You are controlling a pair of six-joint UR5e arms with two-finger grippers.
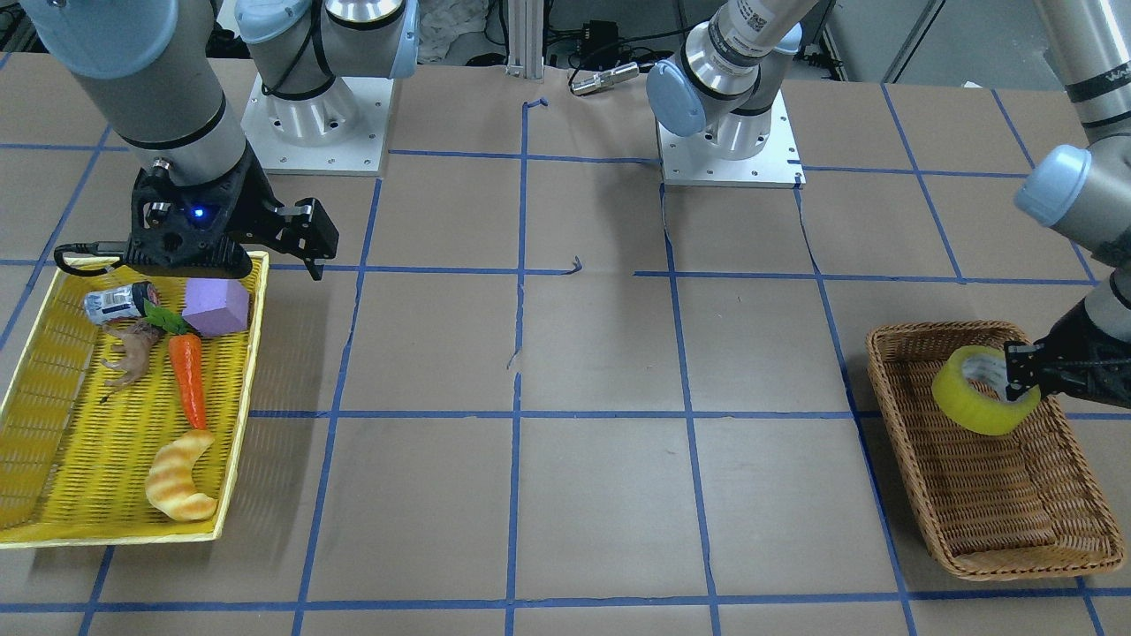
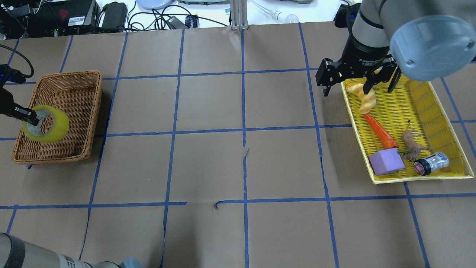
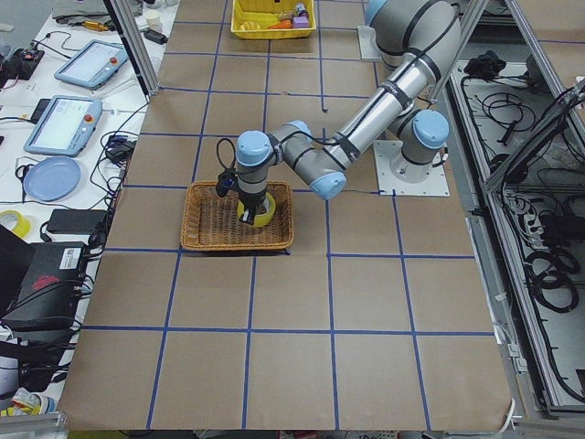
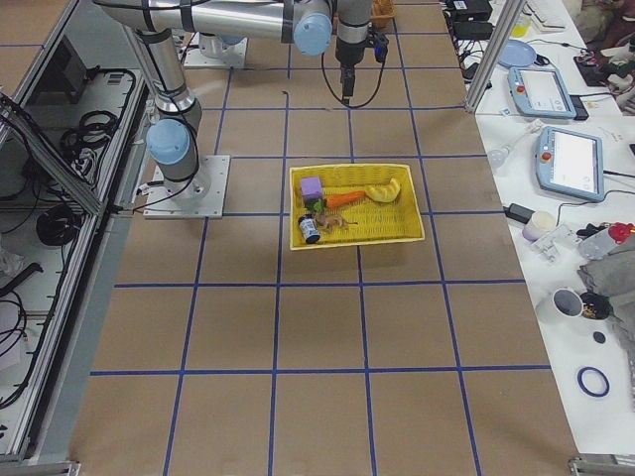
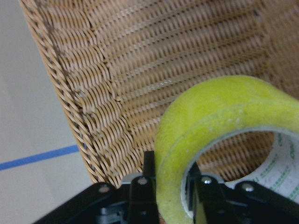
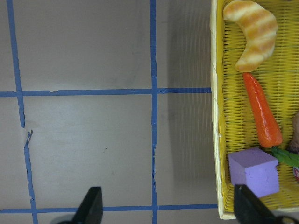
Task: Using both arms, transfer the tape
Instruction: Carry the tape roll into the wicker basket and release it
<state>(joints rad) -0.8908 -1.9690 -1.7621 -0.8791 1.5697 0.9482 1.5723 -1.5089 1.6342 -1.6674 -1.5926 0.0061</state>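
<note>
The tape (image 1: 972,402) is a yellow roll with a whitish core. It hangs above the floor of the wicker basket (image 1: 963,521), also seen in the overhead view (image 2: 52,131). My left gripper (image 1: 1016,375) is shut on the roll's wall. In the left wrist view one finger (image 5: 148,175) is outside the tape (image 5: 219,126) and the other is inside the core. My right gripper (image 2: 357,87) is open and empty, high over the yellow tray's (image 2: 420,178) far end. Its fingertips (image 6: 91,205) show spread wide above the table beside the tray.
The yellow tray (image 1: 53,459) holds a croissant toy (image 1: 181,481), a carrot (image 1: 188,378), a purple block (image 1: 216,306), a small animal figure (image 1: 131,358) and a can (image 1: 119,302). Blue tape lines grid the brown table. Both arm bases stand at the robot's edge.
</note>
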